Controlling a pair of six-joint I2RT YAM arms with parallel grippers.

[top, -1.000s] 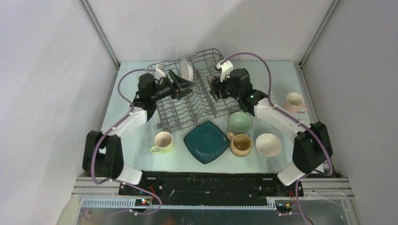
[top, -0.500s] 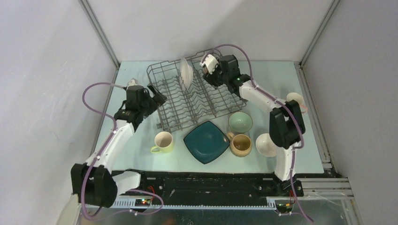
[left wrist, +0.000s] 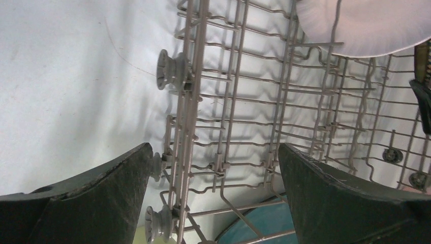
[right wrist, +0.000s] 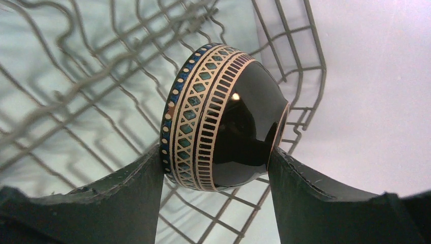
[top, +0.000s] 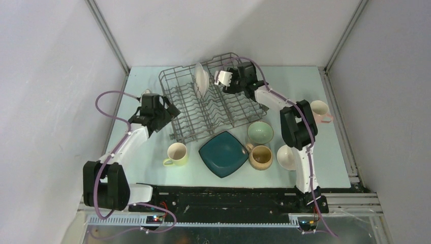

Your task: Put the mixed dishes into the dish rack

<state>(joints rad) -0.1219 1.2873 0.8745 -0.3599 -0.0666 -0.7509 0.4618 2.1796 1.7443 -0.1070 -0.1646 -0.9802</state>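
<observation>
The grey wire dish rack (top: 208, 107) stands at the back of the table, with a white round plate (top: 201, 79) upright among its tines. My right gripper (right wrist: 216, 157) is shut on a dark glossy bowl (right wrist: 223, 117) with a patterned rim, one finger on the rim and one on the foot. It holds the bowl over the rack's far right corner (top: 228, 84). My left gripper (top: 169, 113) is open and empty at the rack's left edge (left wrist: 188, 101). A yellow mug (top: 177, 154), teal square plate (top: 223, 153), pale green bowl (top: 260, 133), tan mug (top: 260, 157), white bowl (top: 285, 157) and pink mug (top: 320, 111) sit on the table.
The right arm (top: 297, 127) reaches over the white bowl and partly hides it. Grey walls close in the table on the left, back and right. The rack's small rollers (left wrist: 170, 71) stick out on its left side.
My left gripper opened and pulled back out of the rack to its left edge, leaving the white plate standing. My right gripper carried the dark bowl toward the rack's far right corner.
</observation>
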